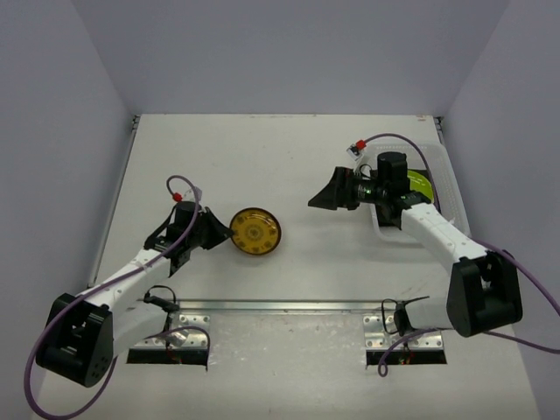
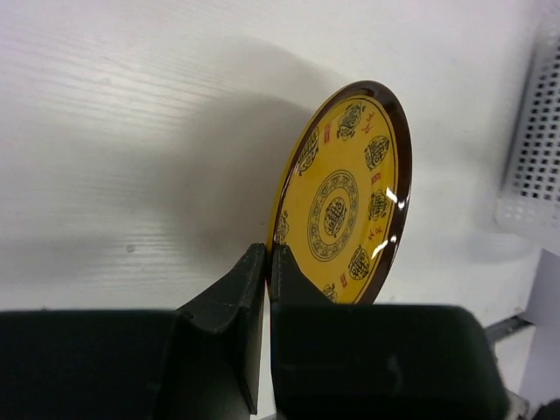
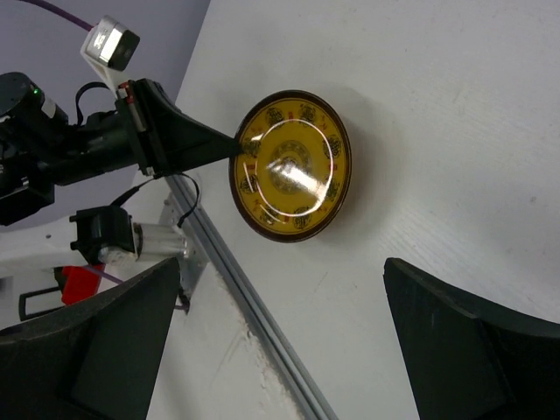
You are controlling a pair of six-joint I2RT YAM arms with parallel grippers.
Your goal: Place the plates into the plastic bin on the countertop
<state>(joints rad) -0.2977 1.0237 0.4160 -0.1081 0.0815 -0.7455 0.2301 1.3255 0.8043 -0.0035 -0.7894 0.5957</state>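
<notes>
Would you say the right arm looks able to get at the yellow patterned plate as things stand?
Probably yes: only bare countertop lies between the open right end effector and the yellow patterned plate, though the left end effector is shut on its opposite rim.

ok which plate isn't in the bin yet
The amber patterned plate with the dark rim. It is out over the countertop, its edge pinched in the left gripper. The lime green plate already lies in the plastic bin.
</notes>
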